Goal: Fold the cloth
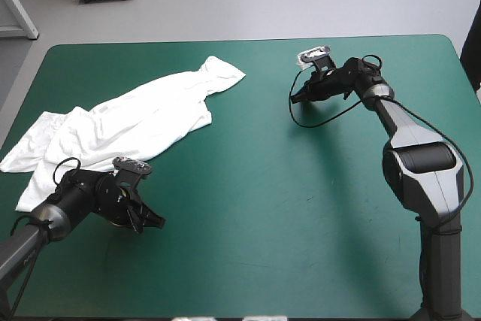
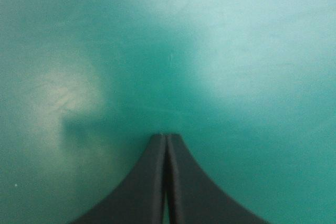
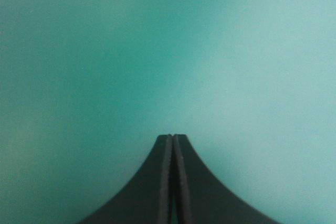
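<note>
High view: the T-shirt (image 1: 143, 122) lies crumpled and partly spread on the left half of the teal-green cover (image 1: 263, 208). It runs slantwise from the left edge toward the far middle, one end bunched in folds by the left edge. The left gripper (image 1: 154, 222) is at the near left, just beside the T-shirt's near hem, over bare cover and pointing toward the middle. The right gripper (image 1: 294, 99) is in the far right half, well apart from the T-shirt and pointing toward it.

Left wrist view: the left gripper (image 2: 166, 136) is clenched, its black fingers (image 2: 152, 182) meeting in one arch with nothing between them. Only cover lies ahead.

Right wrist view: the right gripper (image 3: 172, 136) is likewise clenched on nothing, its fingers (image 3: 157, 182) pressed together over bare cover.
</note>
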Tool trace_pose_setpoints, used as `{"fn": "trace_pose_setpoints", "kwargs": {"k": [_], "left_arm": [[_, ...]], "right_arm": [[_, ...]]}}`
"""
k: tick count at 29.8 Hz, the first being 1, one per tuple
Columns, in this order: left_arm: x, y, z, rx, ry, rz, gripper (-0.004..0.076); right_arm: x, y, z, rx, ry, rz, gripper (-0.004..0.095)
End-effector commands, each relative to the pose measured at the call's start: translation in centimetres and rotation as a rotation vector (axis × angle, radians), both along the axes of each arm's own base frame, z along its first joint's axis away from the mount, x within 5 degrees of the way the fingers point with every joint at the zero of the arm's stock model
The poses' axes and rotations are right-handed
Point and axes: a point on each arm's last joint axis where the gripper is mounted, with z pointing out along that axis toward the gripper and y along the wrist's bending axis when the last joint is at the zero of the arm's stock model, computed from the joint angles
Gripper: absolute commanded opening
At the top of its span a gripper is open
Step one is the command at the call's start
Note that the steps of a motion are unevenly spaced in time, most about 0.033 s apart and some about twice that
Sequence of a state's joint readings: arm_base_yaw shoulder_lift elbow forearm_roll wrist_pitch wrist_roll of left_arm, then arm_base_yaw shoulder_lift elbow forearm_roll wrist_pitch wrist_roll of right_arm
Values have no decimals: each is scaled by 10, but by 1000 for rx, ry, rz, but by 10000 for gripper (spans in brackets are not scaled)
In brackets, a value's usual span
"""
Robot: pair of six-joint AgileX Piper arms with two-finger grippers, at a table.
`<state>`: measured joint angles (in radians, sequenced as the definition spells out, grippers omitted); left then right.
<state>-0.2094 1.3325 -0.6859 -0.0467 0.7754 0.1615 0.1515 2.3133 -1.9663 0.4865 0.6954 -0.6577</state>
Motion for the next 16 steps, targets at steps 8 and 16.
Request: {"fn": "trace_pose_setpoints", "kwargs": {"k": [8, 16], "left_arm": [[-6, -5, 3, -47, 54, 31, -10], [-6, -5, 3, -50, 56, 46, -10]], "right_arm": [[-4, -5, 27, -19, -45, 9, -18], [-4, -5, 27, -19, -45, 9, -17]]}}
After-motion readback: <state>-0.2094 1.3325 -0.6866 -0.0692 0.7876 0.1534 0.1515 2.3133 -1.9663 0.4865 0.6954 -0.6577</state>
